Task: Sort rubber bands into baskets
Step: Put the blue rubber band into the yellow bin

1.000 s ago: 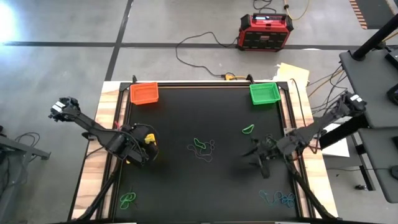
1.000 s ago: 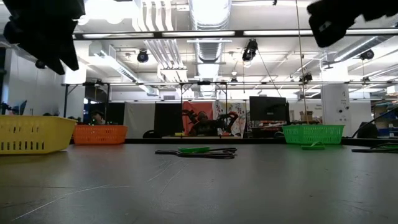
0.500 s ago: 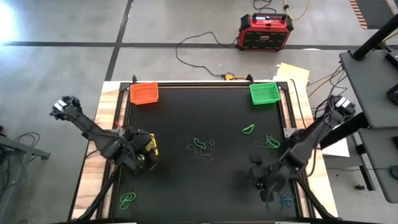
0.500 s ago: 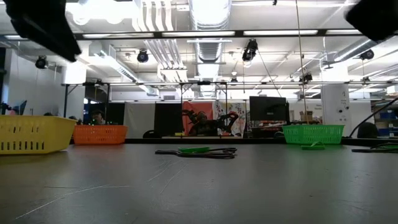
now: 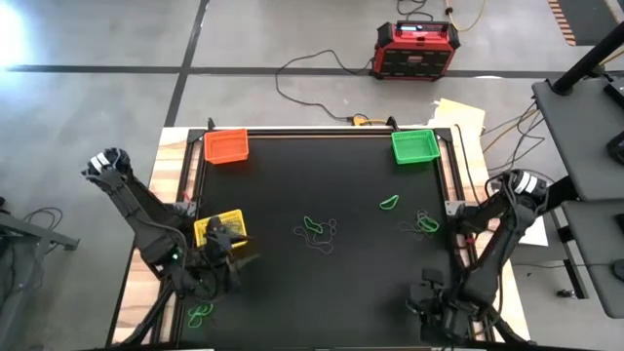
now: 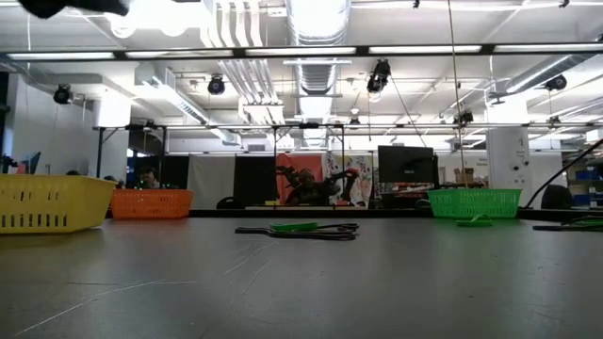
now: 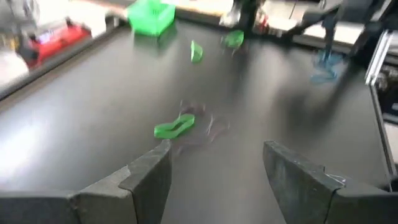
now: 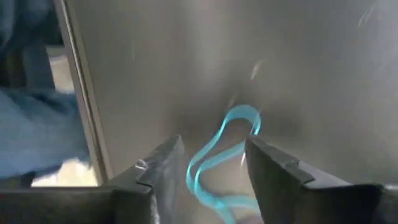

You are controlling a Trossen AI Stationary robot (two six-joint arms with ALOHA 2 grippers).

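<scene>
The right gripper (image 8: 208,165) hangs with fingers parted over a blue rubber band (image 8: 217,155) at the table's near right corner, nothing grasped. The left gripper (image 7: 214,165), spread wide and empty, sits beside the yellow basket (image 5: 216,228); green rubber bands (image 5: 318,228) lie mid-table.

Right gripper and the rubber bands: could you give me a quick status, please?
Right gripper open over a blue rubber band. Left gripper open, empty. Nothing in the way.
</scene>
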